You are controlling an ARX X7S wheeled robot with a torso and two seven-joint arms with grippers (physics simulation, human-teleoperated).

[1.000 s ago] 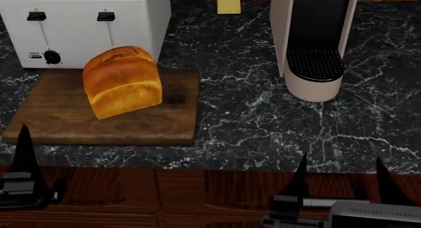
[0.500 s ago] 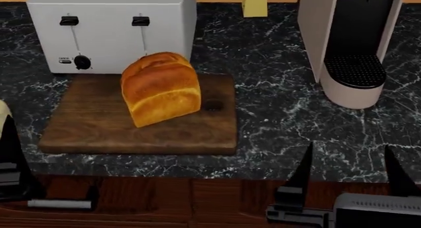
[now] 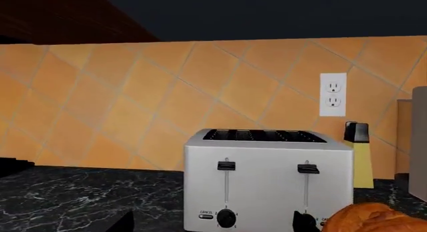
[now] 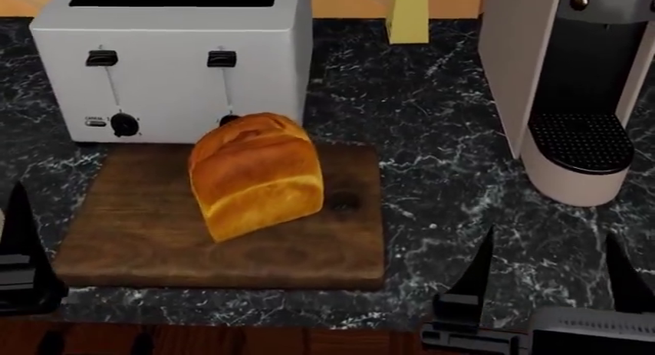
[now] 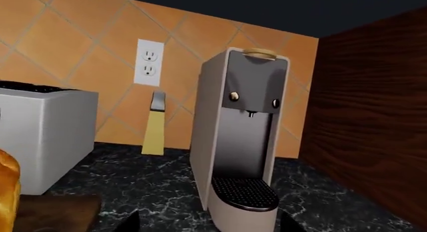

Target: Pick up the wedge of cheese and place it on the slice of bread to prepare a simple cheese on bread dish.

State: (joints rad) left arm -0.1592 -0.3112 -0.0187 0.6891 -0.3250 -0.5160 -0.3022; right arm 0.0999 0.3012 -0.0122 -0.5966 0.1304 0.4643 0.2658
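Bread (image 4: 256, 175) sits on the board (image 4: 133, 240), between both low pincers.

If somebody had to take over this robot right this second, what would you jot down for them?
Left gripper: only one dark finger shows at the edge of the head view, so open or shut is unclear; nothing seen in it.
Right gripper: fingers spread, empty, at the counter's near edge.
The slice of bread stands on the wooden board, in front of the toaster.
The wedge of cheese shows in no view.
Done: nothing yet. Left: find the cheese, pick it up, set it on the bread.
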